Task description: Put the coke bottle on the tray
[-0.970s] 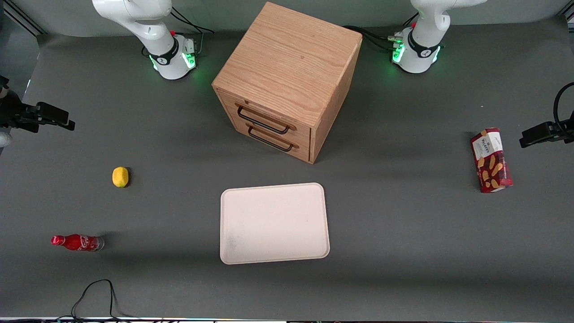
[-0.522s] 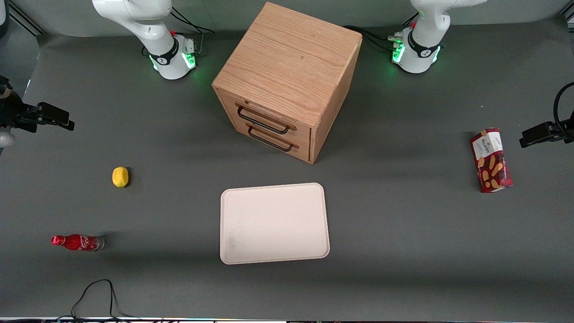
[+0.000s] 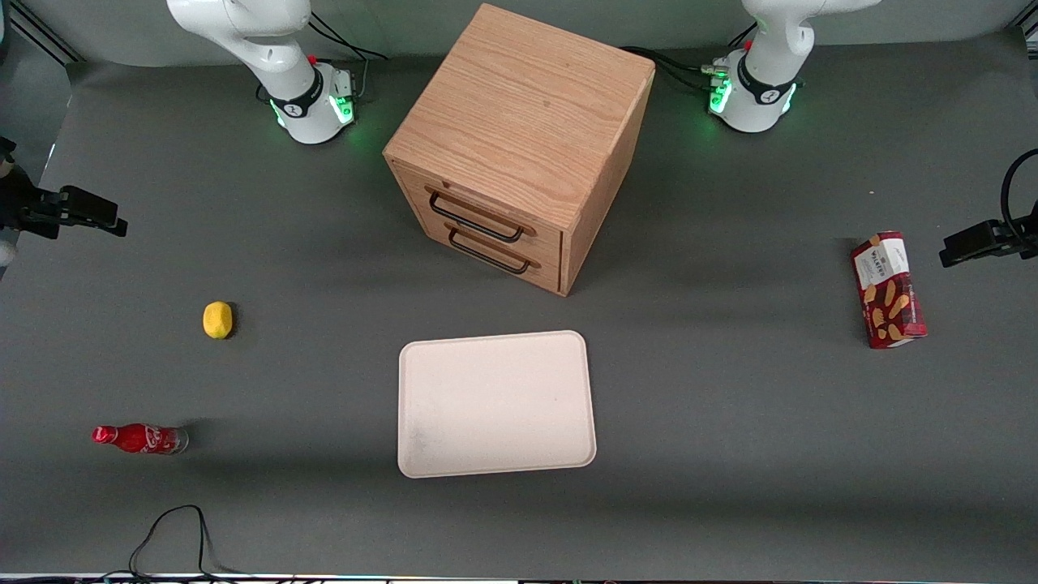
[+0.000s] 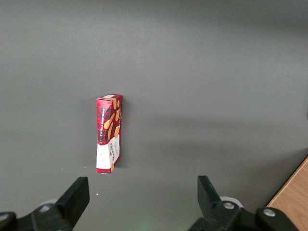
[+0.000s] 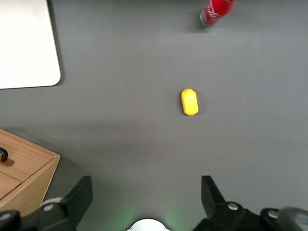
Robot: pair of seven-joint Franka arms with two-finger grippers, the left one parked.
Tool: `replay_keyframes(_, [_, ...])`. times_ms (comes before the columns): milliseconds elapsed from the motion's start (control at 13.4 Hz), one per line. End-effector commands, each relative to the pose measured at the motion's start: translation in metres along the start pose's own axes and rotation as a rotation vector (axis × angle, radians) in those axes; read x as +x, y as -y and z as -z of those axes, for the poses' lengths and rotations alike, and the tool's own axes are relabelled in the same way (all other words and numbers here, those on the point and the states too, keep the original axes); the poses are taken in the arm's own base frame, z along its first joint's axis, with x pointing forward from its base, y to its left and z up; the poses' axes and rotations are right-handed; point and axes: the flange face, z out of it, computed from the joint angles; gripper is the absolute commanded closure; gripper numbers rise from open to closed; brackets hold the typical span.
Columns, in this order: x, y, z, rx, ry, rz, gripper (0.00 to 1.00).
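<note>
Only the gripper [image 5: 144, 199] has moved a little; its fingers are spread apart, holding nothing, high over the table near the lemon [image 3: 217, 319]. Nothing is done yet. The coke bottle [image 3: 139, 438] lies flat toward the working arm's end, cap pointing away from the tray [image 3: 495, 403], well apart from it.

In the right wrist view, the coke bottle [image 5: 217, 10], the tray [image 5: 26, 45] and the wooden cabinet [image 5: 21, 168] are being cut off by the frame edges; the gripper [image 5: 144, 202] is being shown only partly.
</note>
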Motion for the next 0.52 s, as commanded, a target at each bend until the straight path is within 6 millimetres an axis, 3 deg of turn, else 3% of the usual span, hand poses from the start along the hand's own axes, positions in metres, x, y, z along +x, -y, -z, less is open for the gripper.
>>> replay_keyframes(0, [0.011, -0.024, 0.007, -0.013, -0.008, -0.04, 0.0])
replay_keyframes(224, [0.05, -0.062, 0.006, -0.042, -0.028, 0.026, 0.0])
replay_keyframes(448, [0.089, -0.101, -0.025, -0.039, -0.015, -0.01, 0.0])
